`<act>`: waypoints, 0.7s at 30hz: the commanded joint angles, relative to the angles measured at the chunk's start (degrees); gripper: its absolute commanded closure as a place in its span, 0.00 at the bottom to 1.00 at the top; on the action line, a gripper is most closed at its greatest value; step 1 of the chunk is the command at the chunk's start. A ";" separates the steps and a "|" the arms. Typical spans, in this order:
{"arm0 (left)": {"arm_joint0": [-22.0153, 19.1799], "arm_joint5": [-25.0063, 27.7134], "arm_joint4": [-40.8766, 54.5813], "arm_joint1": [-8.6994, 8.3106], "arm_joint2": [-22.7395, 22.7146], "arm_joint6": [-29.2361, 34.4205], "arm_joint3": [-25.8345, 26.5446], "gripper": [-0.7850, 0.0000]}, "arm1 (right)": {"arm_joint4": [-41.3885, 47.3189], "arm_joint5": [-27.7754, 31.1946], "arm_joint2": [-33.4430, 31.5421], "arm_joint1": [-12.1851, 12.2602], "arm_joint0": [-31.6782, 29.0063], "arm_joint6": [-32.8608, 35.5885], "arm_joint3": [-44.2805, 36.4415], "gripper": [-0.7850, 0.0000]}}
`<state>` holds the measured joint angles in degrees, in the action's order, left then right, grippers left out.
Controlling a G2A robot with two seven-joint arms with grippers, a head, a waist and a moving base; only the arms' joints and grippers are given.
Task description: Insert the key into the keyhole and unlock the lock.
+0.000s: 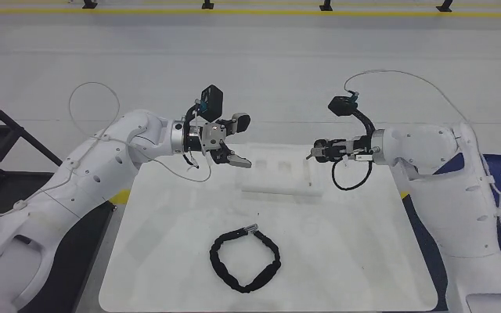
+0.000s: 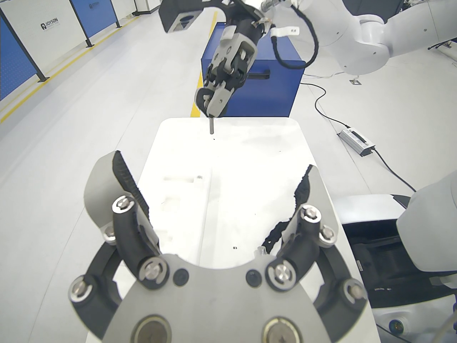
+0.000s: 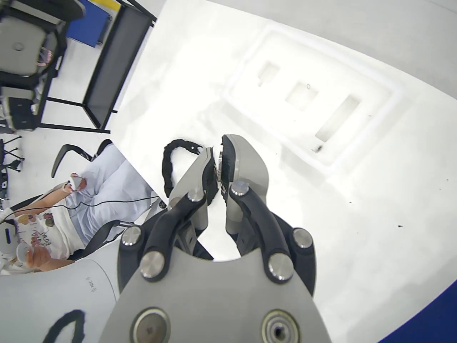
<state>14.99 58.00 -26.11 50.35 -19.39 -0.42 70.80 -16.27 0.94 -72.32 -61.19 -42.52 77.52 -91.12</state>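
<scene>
While the right gripper (image 1: 311, 154) sits centre-right in the top view, its claw is pressed together, pinching the key (image 2: 211, 126). Key is held by the head; a thin metal shank sticks out past the fingertips, seen clearly from the left wrist view. It hangs in the air over the white table (image 1: 156, 235), not touching it. Right wrist view shows the same claw (image 3: 216, 144) with pads nearly meeting and a sliver of metal between them.

Left gripper (image 1: 244, 142) is upper centre-left in the top view, level with the right one and facing it across the table, the two well apart. Its claw is spread wide and holds nothing. Left wrist view: black ribbed pads (image 2: 125, 180) splayed to either side, bare table between them.

Lock (image 1: 244, 262) is a black sleeved cable loop, lying flat on the table at lower centre of the top view. Its metal end is at the top of the loop, toward the arms. No gripper touches it. The key is well apart from it, up and to the right. Part of the loop also shows in the right wrist view (image 3: 167, 165), beyond the closed fingers.

White foam tray (image 1: 282, 178) lies on the table between the two grippers in the top view, above the lock. Three recesses are cut in it, two small and one long slot.
</scene>
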 commanded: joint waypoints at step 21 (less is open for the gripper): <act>0.00 0.00 0.00 0.00 0.00 0.00 0.00 0.00 | 18.74 -4.16 -12.94 2.58 -8.82 -0.54 -11.68 1.00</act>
<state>14.99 58.00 -26.11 50.35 -19.39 -0.42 70.80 2.44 -3.20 -85.26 -58.62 -51.31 76.98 -102.77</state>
